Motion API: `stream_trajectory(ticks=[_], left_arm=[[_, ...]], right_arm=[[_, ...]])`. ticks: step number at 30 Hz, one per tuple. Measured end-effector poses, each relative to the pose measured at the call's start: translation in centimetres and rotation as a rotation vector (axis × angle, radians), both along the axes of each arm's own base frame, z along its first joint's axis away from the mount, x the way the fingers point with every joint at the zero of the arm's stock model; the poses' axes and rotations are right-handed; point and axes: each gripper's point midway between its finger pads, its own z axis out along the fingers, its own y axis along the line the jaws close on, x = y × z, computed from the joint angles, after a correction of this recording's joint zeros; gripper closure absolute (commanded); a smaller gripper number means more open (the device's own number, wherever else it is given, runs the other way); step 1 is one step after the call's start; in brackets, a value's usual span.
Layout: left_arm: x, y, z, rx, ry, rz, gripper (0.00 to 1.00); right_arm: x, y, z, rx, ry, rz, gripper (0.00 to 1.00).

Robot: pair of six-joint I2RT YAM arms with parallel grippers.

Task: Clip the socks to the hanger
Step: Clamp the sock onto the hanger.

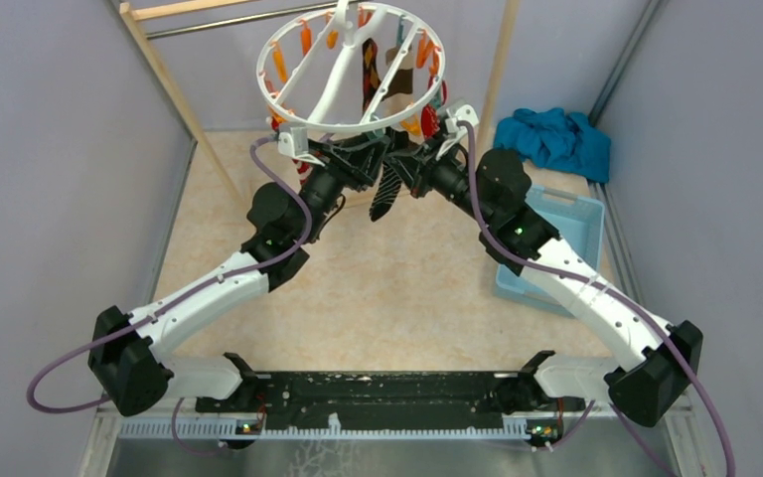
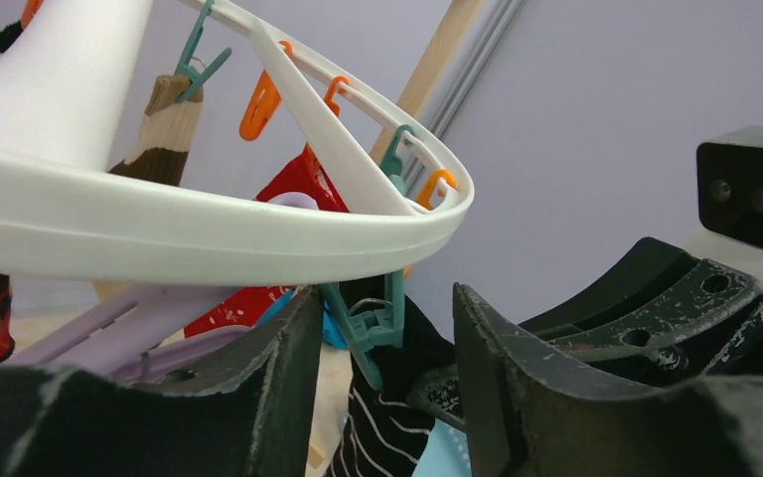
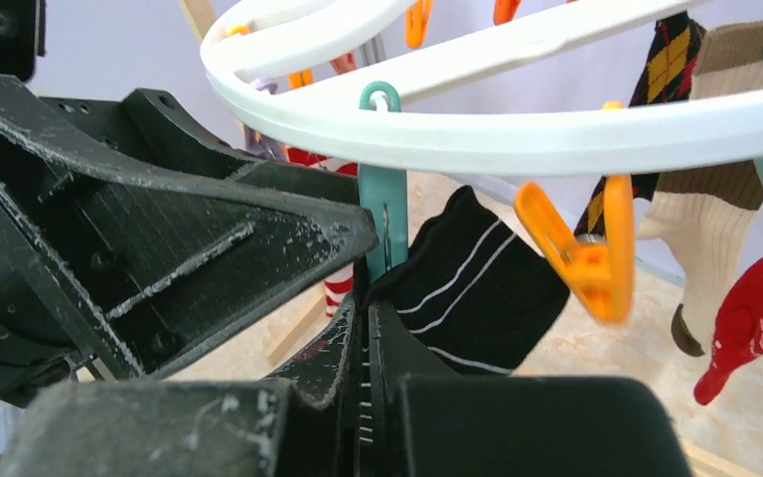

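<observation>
The white ring hanger [image 1: 348, 60] hangs at the back, and both grippers meet under its near rim. A black sock with thin white stripes [image 1: 385, 191] dangles between them. In the left wrist view a teal clip [image 2: 378, 326] hangs from the hanger [image 2: 209, 234] and bites the top of the black sock [image 2: 387, 437]. My left gripper [image 2: 387, 298] stands open around that clip. My right gripper [image 3: 366, 303] is shut on the black sock's [image 3: 477, 288] edge just below the teal clip [image 3: 385, 214]. Other socks hang clipped: argyle [image 3: 671, 60], brown-and-cream [image 3: 695, 199], red patterned [image 3: 760, 308].
A wooden rack [image 1: 174, 94] with a metal rod carries the hanger. A teal-blue cloth heap [image 1: 554, 139] lies at the back right, with a light blue bin [image 1: 556, 238] in front of it under the right arm. An empty orange clip [image 3: 586, 258] hangs beside the black sock.
</observation>
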Motion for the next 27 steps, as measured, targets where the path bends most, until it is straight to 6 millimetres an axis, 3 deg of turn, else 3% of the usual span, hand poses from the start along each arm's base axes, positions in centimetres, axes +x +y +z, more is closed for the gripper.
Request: stream_trajectory(ticks=[13,15,16,21,23,27], left_arm=[[-0.1,0.1,0.0,0.017,-0.005,0.002,0.03],[-0.3,0.3,0.1,0.017,-0.009,0.005,0.02],[-0.5,0.5,0.1,0.018,-0.012,0.008,0.02],[-1.0,2.0,-0.8,0.03,-0.004,0.046,0.02],[-1.0,2.5,-1.8,0.047,0.014,0.067,0.02],[-1.1,3.8,-2.7,0.054,0.032,0.113,0.02]], right_arm=[[0.3,0.3,0.4,0.006,-0.008,0.0,1.0],[0.4,0.3,0.4,0.007,-0.009,0.0,1.0],[0.5,0.4,0.4,0.007,-0.009,-0.001,0.96],[0.8,0.6,0.0,0.003,-0.001,-0.002,0.58],[0.9,0.7,0.0,0.003,-0.005,-0.001,0.49],[1.0,0.6,-0.1,-0.003,-0.005,-0.007,0.42]])
